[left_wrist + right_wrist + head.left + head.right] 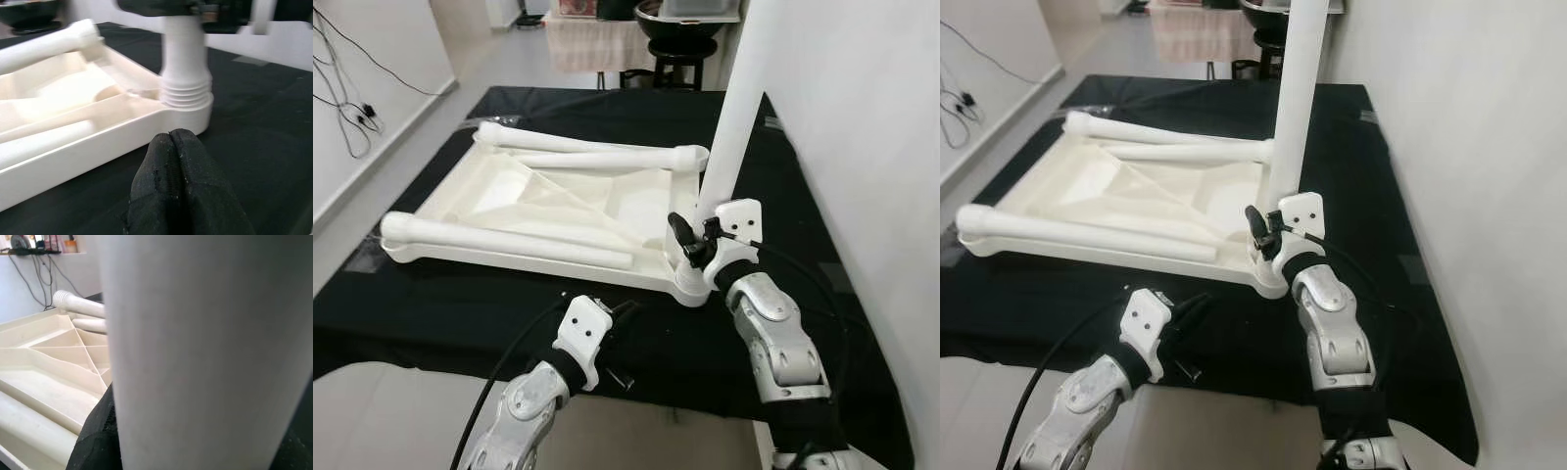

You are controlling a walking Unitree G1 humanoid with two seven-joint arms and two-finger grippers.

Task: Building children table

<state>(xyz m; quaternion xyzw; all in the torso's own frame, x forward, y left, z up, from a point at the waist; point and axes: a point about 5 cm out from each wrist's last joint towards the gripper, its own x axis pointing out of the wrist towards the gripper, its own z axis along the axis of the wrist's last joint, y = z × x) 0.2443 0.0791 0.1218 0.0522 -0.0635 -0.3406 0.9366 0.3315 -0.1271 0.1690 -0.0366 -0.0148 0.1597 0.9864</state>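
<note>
At the near right corner of the upturned white table panel (558,211), the right tool (690,243) was clamped round the base of an upright white leg (732,117), its black fingers (680,233) pinching the tube just above the ribbed collar where the leg met the panel's corner socket (690,286). In the right wrist view the leg (195,352) stood directly against the camera, with one dark finger (95,435) pressed to its side. The left tool (625,345) hovered just in front of the panel's near edge, close to that same corner, with its fingers (176,191) pressed together and holding nothing. The panel lay underside up, its ribbed hollows showing, on a black cloth (431,304) that covered the tabletop. Two more white legs lay flat on the panel: one (499,240) along its near edge, another (587,147) along its far edge, with a third slimmer one (597,159) just beside that. Beyond the panel's far side stood a dark stool (680,54), and to the panel's left black cables (347,108) trailed down a white wall.
</note>
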